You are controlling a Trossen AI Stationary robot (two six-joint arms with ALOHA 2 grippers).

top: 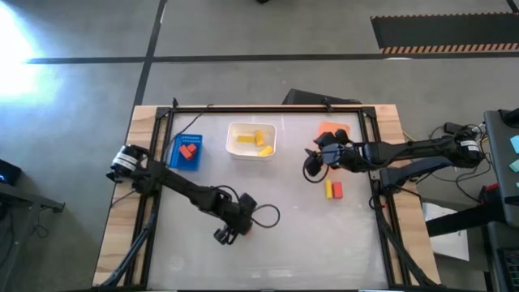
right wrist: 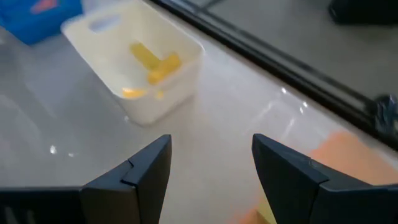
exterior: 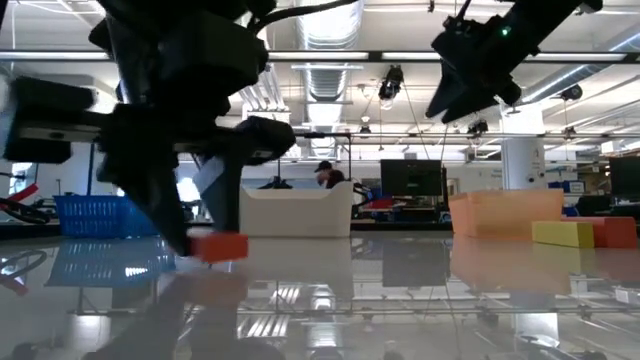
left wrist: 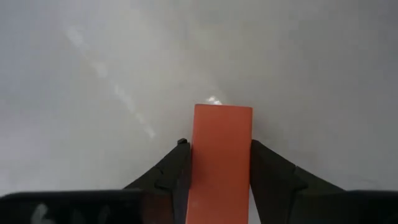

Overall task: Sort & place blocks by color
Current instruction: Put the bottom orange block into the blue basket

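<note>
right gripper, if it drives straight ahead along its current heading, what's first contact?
Probably the white bin with yellow blocks, ahead of the open right gripper. The gripper hangs above the table, so depth is uncertain; it might meet the tabletop first.

We see a robotics lab or open industrial workspace. Beyond the white tabletop (top: pixel 268 243), the low view shows a high ceiling with exposed ducts (exterior: pixel 335 75) and strip lights, and a person (exterior: pixel 327 174) seated among monitors (exterior: pixel 412 180). Behind the tabletop, the high view shows a bare concrete floor (top: pixel 268 28) with a striped hazard mat (top: pixel 444 34).
</note>
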